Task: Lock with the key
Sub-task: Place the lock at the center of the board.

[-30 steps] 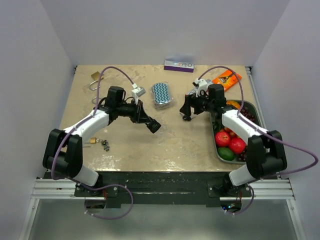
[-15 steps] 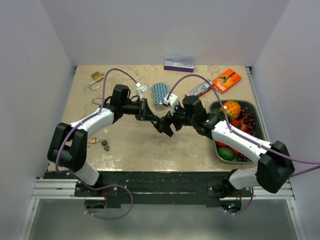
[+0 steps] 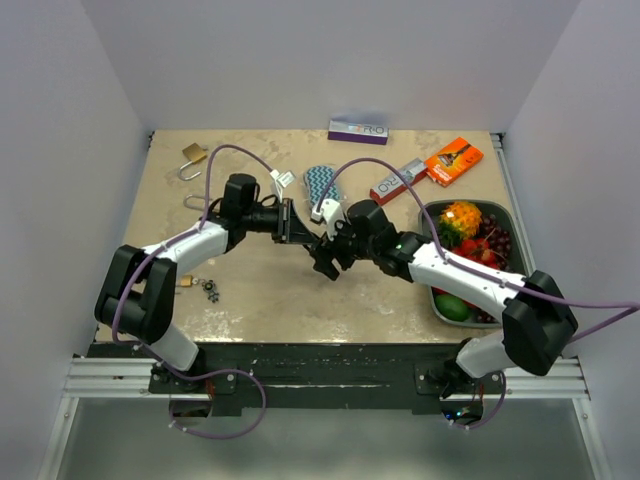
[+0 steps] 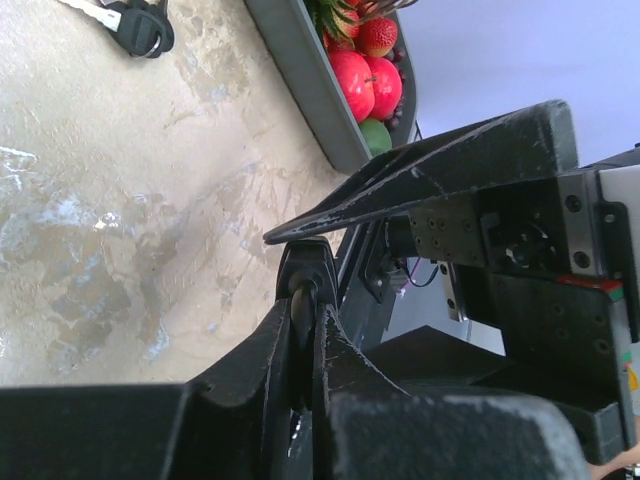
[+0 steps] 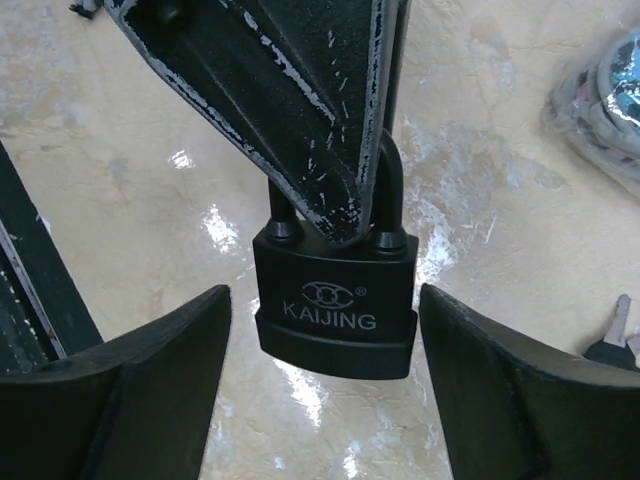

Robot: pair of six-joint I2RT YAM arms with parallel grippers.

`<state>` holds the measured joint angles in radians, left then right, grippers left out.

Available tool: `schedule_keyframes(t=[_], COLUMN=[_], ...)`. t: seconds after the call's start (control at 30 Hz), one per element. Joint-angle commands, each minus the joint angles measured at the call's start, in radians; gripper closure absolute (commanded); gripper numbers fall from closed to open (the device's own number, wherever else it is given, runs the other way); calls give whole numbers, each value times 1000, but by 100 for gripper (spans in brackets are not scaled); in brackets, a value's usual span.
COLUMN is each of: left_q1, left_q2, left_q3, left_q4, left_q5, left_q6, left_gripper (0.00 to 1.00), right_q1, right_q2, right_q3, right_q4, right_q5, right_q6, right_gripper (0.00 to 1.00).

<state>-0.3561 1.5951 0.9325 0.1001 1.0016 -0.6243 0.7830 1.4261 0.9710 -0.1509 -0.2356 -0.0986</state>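
One padlock (image 5: pixel 335 310), shackle (image 5: pixel 392 185) toward left pincer (image 4: pixel 305 285)

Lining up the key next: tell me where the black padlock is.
The black padlock hangs by its shackle from the shut left gripper, mid-table in the top view, between the right gripper's open fingers.
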Motion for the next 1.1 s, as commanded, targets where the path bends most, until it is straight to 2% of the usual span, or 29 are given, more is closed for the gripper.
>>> schedule_keyframes(t=[0.0,0.07,0.17,0.27,0.33,0.37,0.4,0.43,0.47,0.5,0.57,0.63,0.67,0.77,0.8,0.9,1.07], left_q1=[-4,-4,-4,-4,-4,-4,-4,-3,8,20,84,152,223,339,353,382,396], left_q2=[-46,-47,-44,-43,-44,-44,-46,-49,-53,-66,-80,-106,-118,-178,-204,-250,-322], left_q3=[-1,-1,-6,-6,-6,-8,-8,-12,-14,-17,-14,0,9,51,67,115,8], left_q4=[112,112,130,136,138,141,142,142,141,138,124,118,113,46,-50,-192,-165], left_q5=[66,68,69,74,77,78,80,77,72,54,34,11,0,-55,-125,-211,-225], left_q6=[-74,-78,-94,-98,-101,-104,-104,-103,-100,-97,-78,-72,-65,21,90,204,202], left_gripper=[100,100,100,100,100,100,99,93,76,68,33,17,1,1,1,1,1], right_q1=[15,16,24,25,27,27,27,27,27,25,7,-25,-68,-151,-160,-175,-176], right_q2=[8,13,22,27,28,30,28,28,25,22,14,13,13,59,91,137,195], right_q3=[52,61,71,71,74,74,77,80,81,81,75,60,52,41,47,64,48], right_q4=[42,39,33,36,36,33,28,22,4,-4,-21,-33,-42,-71,-79,-79,64], right_q5=[67,71,70,68,65,61,53,53,53,50,58,52,44,32,35,70,140], right_q6=[-6,-10,-26,-32,-33,-33,-33,-29,-21,-6,35,77,129,221,240,312,341], right_gripper=[32,35,32,40,54,76,87,96,100,100,100,100,100,100,100,100,100])
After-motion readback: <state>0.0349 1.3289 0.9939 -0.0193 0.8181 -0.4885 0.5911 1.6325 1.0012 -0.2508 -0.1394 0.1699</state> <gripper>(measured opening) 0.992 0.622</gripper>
